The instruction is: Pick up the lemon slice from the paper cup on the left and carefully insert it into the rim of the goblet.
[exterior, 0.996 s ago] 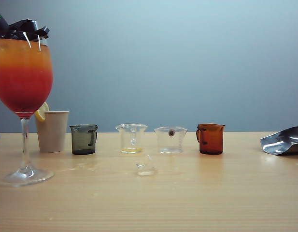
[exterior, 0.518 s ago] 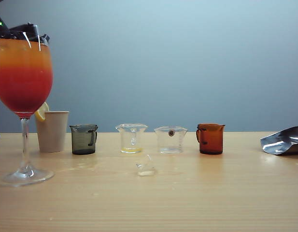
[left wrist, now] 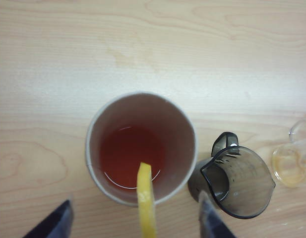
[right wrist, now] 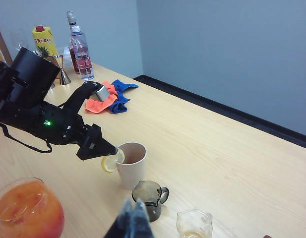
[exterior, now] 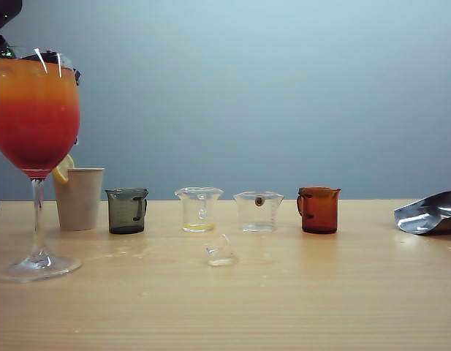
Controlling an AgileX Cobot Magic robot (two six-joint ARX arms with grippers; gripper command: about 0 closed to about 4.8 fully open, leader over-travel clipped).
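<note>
Lemon slice [left wrist: 147,203] is not yet held: it stands on edge over the rim of the paper cup [left wrist: 141,148], its rind end pointing out toward the wrist camera, and it lies in the gap between the two dark fingertips [left wrist: 51,223] of the left gripper [left wrist: 135,225] with daylight on both sides. Those fingers stand wide apart, one on each side of the slice and touching neither it nor the cup as far as the wrist view shows. Over the last second the black mass of this arm has sunk behind the goblet [exterior: 35,146] in the exterior view, so less of it shows above the glass than before, and the jaws have spread from half shut to wide. My reading is that the arm has lined up for the pick and the next step is to close on the slice. The cup holds a little red liquid and sits near the left side of the exterior view, just beside a dark handled beaker [left wrist: 237,181], with the goblet nearer the front edge. The right gripper [right wrist: 133,223] hangs well off to the side, looking across at the cup; its fingers seem pressed together, empty.
</note>
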